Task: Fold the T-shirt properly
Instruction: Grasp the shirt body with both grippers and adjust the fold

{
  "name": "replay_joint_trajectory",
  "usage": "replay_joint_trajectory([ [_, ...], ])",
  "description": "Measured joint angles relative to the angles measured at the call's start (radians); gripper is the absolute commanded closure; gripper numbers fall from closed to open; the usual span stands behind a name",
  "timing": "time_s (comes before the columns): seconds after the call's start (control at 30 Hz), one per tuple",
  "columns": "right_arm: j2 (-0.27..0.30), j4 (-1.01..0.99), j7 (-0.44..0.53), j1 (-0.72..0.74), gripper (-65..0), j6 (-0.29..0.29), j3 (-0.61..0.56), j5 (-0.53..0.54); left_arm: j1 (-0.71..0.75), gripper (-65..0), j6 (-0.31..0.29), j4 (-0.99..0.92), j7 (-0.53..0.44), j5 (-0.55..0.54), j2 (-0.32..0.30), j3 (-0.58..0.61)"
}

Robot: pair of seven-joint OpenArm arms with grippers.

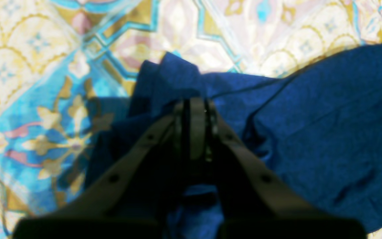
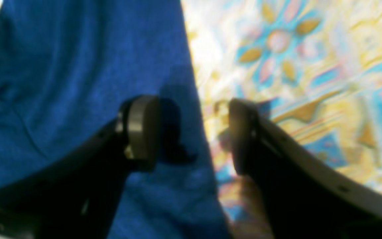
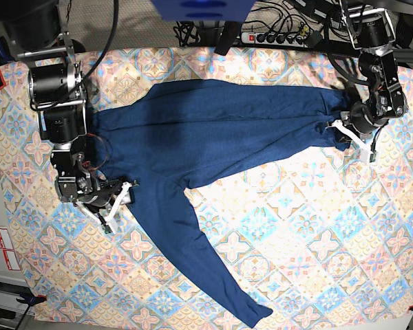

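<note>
Right hand (image 3: 118, 198): at the left of the base view, fingers spread apart with nothing between them; one finger (image 2: 143, 127) sits over the shirt's edge, the other over the bare cloth.
T-shirt (image 3: 213, 130): dark navy, spread flat on the surface, body running across the upper middle; one long sleeve trails down toward the near edge.
Surface (image 3: 316, 240): covered by a patterned cloth of pastel tiles.
Left hand (image 3: 339, 127): at the right of the base view, fingers pressed together, clamped on a bunched fold at the T-shirt's end.
</note>
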Motion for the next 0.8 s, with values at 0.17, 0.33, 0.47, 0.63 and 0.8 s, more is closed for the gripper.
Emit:
replay_joint_trajectory([
  [0.17, -0.003, -0.067, 0.053, 0.005, -31.8, 0.006, -0.001, 0.005, 0.000, 0.0, -0.003, 0.000, 0.000, -0.004, 0.000, 0.002],
  [0.33, 0.001, -0.127, 0.125, 0.015, -31.2, 0.007, -0.001, 0.010, 0.000, 0.0, -0.003, 0.000, 0.000, -0.004, 0.000, 0.002],
  [0.47, 0.001, -0.184, 0.159, 0.028, -20.7, 0.006, 0.000, 0.013, 0.000, 0.0, -0.002, 0.000, 0.000, -0.004, 0.000, 0.002],
  [0.63, -0.006, -0.184, 0.163, 0.027, 0.0, -0.012, 0.002, 0.015, 0.000, 0.0, -0.003, 0.000, 0.000, -0.004, 0.000, 0.002],
  [0.8, -0.009, -0.112, 0.063, 0.014, -0.5, -0.005, 0.020, 0.013, 0.001, 0.0, -0.002, 0.003, 0.000, -0.004, 0.001, 0.002],
])
